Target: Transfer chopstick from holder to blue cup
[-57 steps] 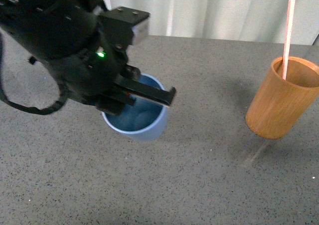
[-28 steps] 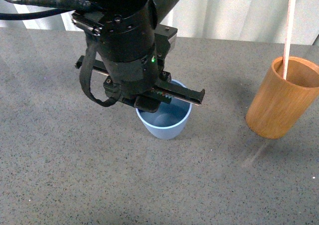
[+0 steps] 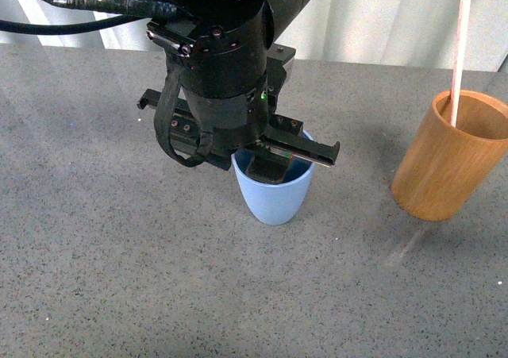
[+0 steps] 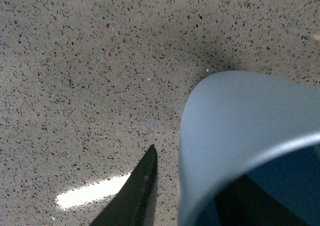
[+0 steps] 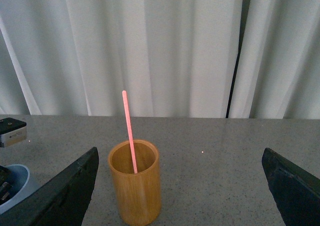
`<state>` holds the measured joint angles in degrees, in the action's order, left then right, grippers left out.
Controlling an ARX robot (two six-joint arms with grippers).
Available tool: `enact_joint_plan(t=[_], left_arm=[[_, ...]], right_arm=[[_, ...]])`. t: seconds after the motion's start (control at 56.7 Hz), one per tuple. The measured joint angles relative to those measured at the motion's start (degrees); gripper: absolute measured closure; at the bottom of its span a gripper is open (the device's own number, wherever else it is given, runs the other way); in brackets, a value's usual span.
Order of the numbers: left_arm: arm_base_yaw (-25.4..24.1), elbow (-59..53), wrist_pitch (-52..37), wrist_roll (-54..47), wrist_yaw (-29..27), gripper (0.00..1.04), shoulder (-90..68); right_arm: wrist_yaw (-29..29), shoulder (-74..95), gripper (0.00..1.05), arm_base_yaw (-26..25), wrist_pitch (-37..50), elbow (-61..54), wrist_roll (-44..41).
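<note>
The light blue cup (image 3: 274, 199) stands upright on the grey table near the middle, with my left gripper (image 3: 275, 164) opening at its rim, one finger inside and one outside. The left wrist view shows the blue cup's wall (image 4: 235, 121) between the fingers of my opening left gripper (image 4: 197, 171). To the right stands the orange-brown wooden holder (image 3: 444, 163) with the pink chopstick (image 3: 458, 56) leaning in it. In the right wrist view the holder (image 5: 136, 186) and chopstick (image 5: 128, 128) sit ahead of my open right gripper (image 5: 182, 186), well apart from its fingers (image 5: 70, 196).
The speckled grey table (image 3: 119, 279) ends at a white curtain (image 3: 357, 17) behind. A gap of bare table lies between cup and holder. The blue cup (image 5: 12, 186) shows at the edge of the right wrist view.
My left arm has carried the blue cup to the right, toward the holder, and brought it from tilted to upright. Holder and chopstick have not moved.
</note>
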<state>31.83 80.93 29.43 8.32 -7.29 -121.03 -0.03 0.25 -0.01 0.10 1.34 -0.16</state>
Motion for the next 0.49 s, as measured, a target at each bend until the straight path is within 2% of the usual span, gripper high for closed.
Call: enact_joint_plan(t=[0.247, 0.37, 0.494], left_arm=[[-1.3, -0.7, -1.1, 0.1, 1.7, 0.33, 3.6], [-3.4, -4.1, -4.0, -0.2, 2.8, 0.06, 10.1], [-6.5, -10.1, -11.1, 1.4, 5.4, 0.07, 18.3]], right_arm=[[0.0, 0.0, 0.1, 0.0, 0.0, 0.0, 0.0], [0.0, 0.0, 0.1, 0.0, 0.0, 0.0, 0.0], [0.0, 0.0, 0.1, 0.0, 0.0, 0.0, 0.0]])
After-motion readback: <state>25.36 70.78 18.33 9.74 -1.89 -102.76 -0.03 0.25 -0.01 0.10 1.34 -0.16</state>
